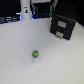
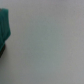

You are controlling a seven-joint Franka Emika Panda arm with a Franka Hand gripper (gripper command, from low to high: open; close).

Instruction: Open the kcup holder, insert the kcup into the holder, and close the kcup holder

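Note:
The kcup holder (image 1: pixel 63 25) is a black boxy unit standing on the white table toward the exterior view's right, and its drawer looks shut. The kcup (image 1: pixel 35 53), a tiny pod with a green lid and whitish body, stands upright alone on the table nearer the front, well apart from the holder. The gripper shows at the top edge of the exterior view. The wrist view shows only blurred grey table surface and a blurred teal shape (image 2: pixel 5 27) at one edge, possibly a finger. Neither the kcup nor the holder shows in the wrist view.
A tall white bottle-shaped object (image 1: pixel 25 10) stands at the back toward the exterior view's left. Dark equipment (image 1: pixel 42 7) lines the back edge of the table (image 1: pixel 55 62).

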